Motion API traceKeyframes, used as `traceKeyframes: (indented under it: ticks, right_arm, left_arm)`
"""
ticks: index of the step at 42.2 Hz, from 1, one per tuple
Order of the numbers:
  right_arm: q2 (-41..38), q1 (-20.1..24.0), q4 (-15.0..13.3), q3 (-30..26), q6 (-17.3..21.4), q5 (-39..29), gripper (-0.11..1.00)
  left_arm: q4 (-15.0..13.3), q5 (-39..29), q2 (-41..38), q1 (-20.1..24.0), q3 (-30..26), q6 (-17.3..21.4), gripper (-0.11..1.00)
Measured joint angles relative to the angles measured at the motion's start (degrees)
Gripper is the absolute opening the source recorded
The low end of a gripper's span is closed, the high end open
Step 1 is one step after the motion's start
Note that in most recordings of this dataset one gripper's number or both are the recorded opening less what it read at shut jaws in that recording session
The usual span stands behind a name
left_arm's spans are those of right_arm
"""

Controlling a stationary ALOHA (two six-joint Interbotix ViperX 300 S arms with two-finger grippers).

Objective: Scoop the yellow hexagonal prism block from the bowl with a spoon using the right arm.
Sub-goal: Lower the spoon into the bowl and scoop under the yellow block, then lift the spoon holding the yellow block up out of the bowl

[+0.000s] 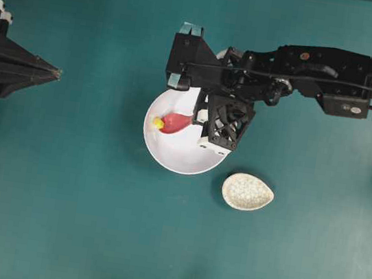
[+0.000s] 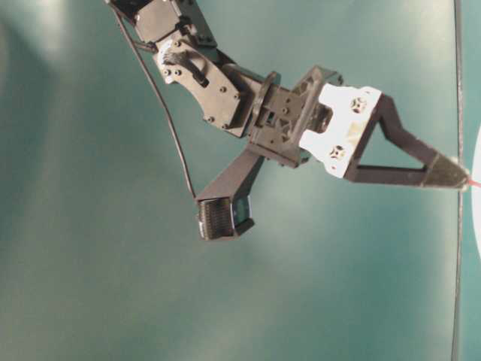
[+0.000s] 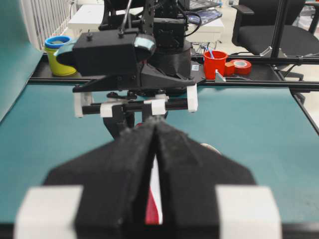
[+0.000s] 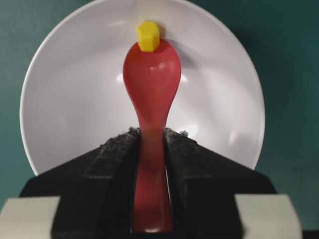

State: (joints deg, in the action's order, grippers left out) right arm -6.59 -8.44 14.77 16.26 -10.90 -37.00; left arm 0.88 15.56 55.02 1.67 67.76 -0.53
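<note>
The white bowl [image 1: 190, 159] [image 4: 75, 99] sits mid-table. My right gripper [image 1: 194, 120] [image 4: 151, 133] hangs over it, shut on the handle of the pink-red spoon [image 1: 174, 122] [image 4: 152, 74]. The scoop points away from the gripper, inside the bowl. The yellow hexagonal prism block [image 1: 158, 123] [image 4: 148, 36] is at the scoop's far tip, touching it; whether it rests on the spoon or on the bowl I cannot tell. My left gripper [image 1: 56, 74] [image 2: 451, 174] [image 3: 155, 125] is far to the left, tips together and holding nothing, pointing toward the bowl.
A small speckled egg-shaped dish [image 1: 248, 192] lies just right of and below the bowl on the teal table [image 1: 79, 208]. The right arm [image 1: 320, 72] stretches in from the right edge. Beyond the table are a red cup [image 3: 215, 63] and tape rolls.
</note>
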Motion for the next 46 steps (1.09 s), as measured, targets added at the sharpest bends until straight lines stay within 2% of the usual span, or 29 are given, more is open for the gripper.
traceKeyframes:
  ticks: [6,27,39,46]
  right_arm:
    - [0.0,0.0,0.0,-0.62,-1.14,0.09,0.21]
    - [1.58,0.0,-0.09,-1.93,-1.23,-0.18,0.21]
    - [2.99,0.0,0.0,0.26,-1.05,0.09,0.21]
    - [5.01,0.0,-0.09,2.72,-1.05,2.72,0.21]
  left_arm:
    - [0.0,0.0,0.0,0.0,0.0,0.0,0.0]
    - [0.0,0.0,0.0,0.0,0.0,0.0,0.0]
    - [0.0,-0.18,0.0,-0.09,0.0,0.0,0.0]
    - [0.0,-0.18,0.0,0.0,0.0,0.0,0.0]
